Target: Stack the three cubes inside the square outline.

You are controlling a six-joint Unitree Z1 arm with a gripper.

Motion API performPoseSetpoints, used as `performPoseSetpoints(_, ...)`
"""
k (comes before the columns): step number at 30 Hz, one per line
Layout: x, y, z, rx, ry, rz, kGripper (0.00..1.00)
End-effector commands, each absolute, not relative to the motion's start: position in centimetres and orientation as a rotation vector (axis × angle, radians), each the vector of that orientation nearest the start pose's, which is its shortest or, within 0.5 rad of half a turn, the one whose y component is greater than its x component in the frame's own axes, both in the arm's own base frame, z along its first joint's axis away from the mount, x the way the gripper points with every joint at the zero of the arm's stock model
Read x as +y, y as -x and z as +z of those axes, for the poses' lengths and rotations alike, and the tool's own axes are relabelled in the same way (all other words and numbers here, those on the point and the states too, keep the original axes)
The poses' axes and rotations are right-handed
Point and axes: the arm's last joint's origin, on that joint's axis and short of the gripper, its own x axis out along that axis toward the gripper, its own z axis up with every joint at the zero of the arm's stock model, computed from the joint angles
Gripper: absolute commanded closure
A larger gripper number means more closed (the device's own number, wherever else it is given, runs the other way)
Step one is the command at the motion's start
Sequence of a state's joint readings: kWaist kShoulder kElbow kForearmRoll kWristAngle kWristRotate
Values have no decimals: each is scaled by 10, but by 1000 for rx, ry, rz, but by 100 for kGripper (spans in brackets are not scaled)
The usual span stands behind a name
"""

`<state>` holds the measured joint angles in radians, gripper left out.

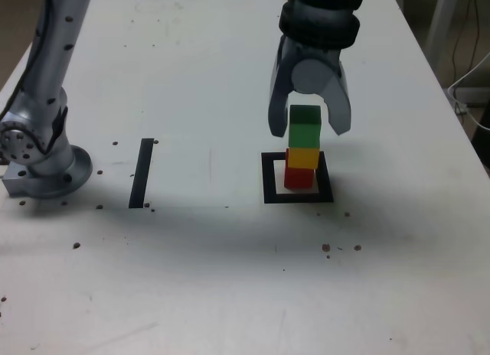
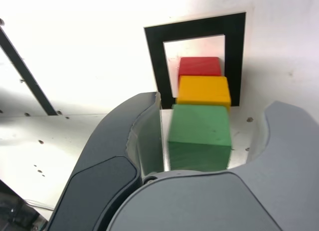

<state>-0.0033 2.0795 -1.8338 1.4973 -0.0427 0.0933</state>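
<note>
The big white table [image 1: 230, 278] takes up most of the room, and the arm's grey base [image 1: 38, 160] sits at the exterior view's left. A straight black strip [image 1: 142, 173] lies flat on the table, well apart from the black square outline [image 1: 269, 179] to the exterior view's right. Over that square hangs the end effector [image 1: 309, 129], with its two grey fingers spread wide. Inside the square stands a little tower: the red cube [image 1: 298, 178] at the bottom, the yellow cube [image 1: 302, 157] on it, and the green cube [image 1: 305, 125] on top. The green cube sits between the fingers, and in the wrist view there is a gap on one side, so the end effector looks let go, not squeezing. All three cubes look stacked, so the job seems about done. The cubes look hard, small and light, with smooth flat sides. I think you would pinch one on two opposite flat sides, near the middle. A bump from a finger could knock the tower over, because it is thin and tall.
</note>
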Motion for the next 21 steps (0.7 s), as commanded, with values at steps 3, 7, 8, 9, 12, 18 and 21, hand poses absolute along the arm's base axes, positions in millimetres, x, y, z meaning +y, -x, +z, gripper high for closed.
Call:
performPoseSetpoints(3,0,-352,332,1648,-87,-65,1)
performPoseSetpoints(7,2,-326,357,1603,-114,-32,1)
performPoseSetpoints(8,3,-319,360,1603,-114,-28,1)
performPoseSetpoints(9,4,-311,361,1612,-113,-27,1)
performPoseSetpoints(12,6,-290,356,1666,-101,-34,1)
performPoseSetpoints(18,8,-254,331,1768,-107,-36,1)
performPoseSetpoints(21,8,-242,318,1782,-113,-29,1)
